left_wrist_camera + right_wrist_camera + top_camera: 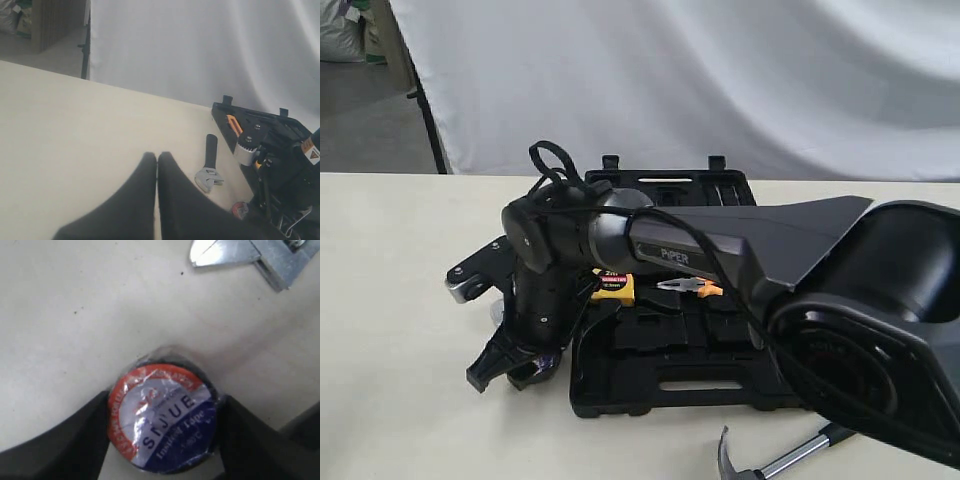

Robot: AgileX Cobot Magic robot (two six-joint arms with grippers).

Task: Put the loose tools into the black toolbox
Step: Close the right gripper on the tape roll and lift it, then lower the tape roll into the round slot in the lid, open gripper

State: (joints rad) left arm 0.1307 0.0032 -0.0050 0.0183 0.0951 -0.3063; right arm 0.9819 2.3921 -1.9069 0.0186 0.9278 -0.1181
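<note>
Tape roll [161, 416] in right hand [164, 432], wrench [260, 255] near

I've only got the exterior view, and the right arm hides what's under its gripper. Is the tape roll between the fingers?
Observer: Yes. The right wrist view shows the tape roll inside the right gripper, and both fingers look to touch its sides.
Operator: Where's the left gripper? I can't see it.
Observer: The left gripper is shut and empty, above the table.
Operator: Is the wrench in the way?
Observer: No. The wrench lies on the table beside the toolbox, its silver head near the roll but apart.
</note>
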